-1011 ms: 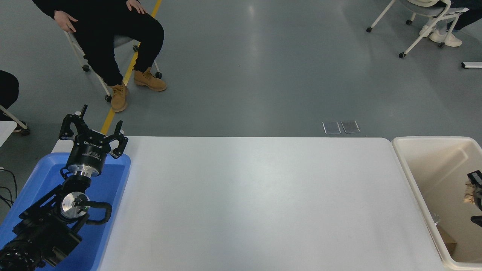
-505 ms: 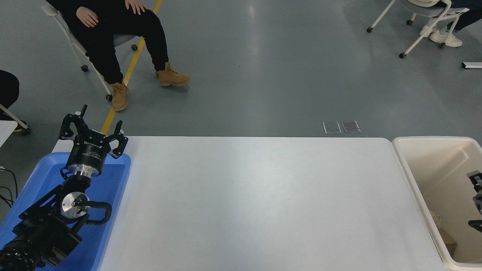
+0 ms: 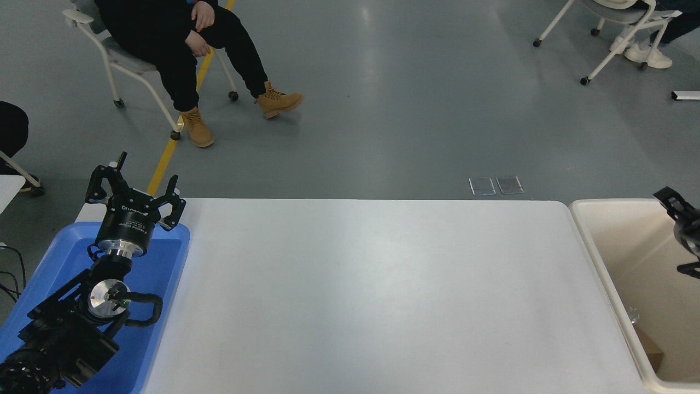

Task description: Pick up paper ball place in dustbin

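The cream dustbin (image 3: 593, 241) stands against the table's right end. My right gripper (image 3: 677, 232) hangs over its far right part at the picture's edge, open, with nothing between its fingers. The paper ball does not show clearly. Only a tan-brown scrap (image 3: 649, 350) lies at the bin's bottom against the near wall, and I cannot tell whether it is the ball. My left gripper (image 3: 135, 185) is parked open at the lower left, above the blue tray (image 3: 164, 273).
The white table (image 3: 372, 290) spans the middle. Beyond its far edge a person (image 3: 180, 38) sits on a wheeled chair at the top left. More chairs stand at the top right, and two small clear plates (image 3: 496, 185) lie on the floor.
The tan paper ball held in my right gripper a second ago has dropped into the dustbin. The gripper opened, then moved up toward the bin's far side. The seated person shifted to the right.
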{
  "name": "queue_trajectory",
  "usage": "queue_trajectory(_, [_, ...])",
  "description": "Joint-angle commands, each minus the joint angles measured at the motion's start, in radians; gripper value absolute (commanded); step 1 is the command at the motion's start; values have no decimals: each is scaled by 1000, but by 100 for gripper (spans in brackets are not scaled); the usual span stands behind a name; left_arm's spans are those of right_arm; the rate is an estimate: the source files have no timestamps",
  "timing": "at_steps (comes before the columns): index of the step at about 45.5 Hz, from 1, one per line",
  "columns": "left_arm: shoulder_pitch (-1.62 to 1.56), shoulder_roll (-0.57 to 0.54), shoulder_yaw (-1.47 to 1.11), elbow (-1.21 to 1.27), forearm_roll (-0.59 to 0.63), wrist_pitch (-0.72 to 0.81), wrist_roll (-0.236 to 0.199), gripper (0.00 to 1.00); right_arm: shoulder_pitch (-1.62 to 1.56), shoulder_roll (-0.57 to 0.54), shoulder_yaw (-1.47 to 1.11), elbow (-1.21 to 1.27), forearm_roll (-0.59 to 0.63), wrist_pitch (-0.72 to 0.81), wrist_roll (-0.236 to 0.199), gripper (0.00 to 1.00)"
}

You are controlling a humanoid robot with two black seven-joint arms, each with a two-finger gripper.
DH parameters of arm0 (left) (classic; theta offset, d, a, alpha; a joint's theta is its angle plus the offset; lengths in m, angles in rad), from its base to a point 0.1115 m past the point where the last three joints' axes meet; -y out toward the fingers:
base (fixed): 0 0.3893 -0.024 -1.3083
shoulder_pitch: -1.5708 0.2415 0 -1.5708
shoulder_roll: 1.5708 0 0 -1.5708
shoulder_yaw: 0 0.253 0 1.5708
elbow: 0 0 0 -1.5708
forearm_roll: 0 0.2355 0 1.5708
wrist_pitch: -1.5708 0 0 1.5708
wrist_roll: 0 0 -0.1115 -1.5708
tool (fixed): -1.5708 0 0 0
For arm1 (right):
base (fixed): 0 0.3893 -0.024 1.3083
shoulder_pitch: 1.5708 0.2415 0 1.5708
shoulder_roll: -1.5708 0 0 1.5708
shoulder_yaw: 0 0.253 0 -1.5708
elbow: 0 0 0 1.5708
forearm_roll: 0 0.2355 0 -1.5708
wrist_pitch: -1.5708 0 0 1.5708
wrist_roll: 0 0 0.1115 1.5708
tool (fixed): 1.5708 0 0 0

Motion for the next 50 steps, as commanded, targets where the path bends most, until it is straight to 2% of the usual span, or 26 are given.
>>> queue_trajectory(1, [0, 0, 0, 0, 0, 0, 0, 99, 243, 42, -63, 69, -64, 193, -1, 100])
queue_trajectory(7, [0, 0, 0, 0, 0, 0, 0, 99, 335, 80, -66, 69, -104, 377, -1, 100])
queue_trajectory(11, [0, 0, 0, 0, 0, 2, 0, 99, 392, 106, -66, 91, -164, 439, -1, 100])
queue_trajectory(23, [0, 0, 2, 0, 0, 2, 0, 99, 634, 109, -104, 439, -279, 482, -3, 100])
queue_trajectory(37, [0, 0, 2, 0, 0, 3, 0, 99, 870, 114, -170, 807, -281, 517, -3, 100])
queue_trajectory(50, [0, 0, 0, 0, 0, 3, 0, 99, 1091, 209, -170, 985, -278, 606, -3, 100])
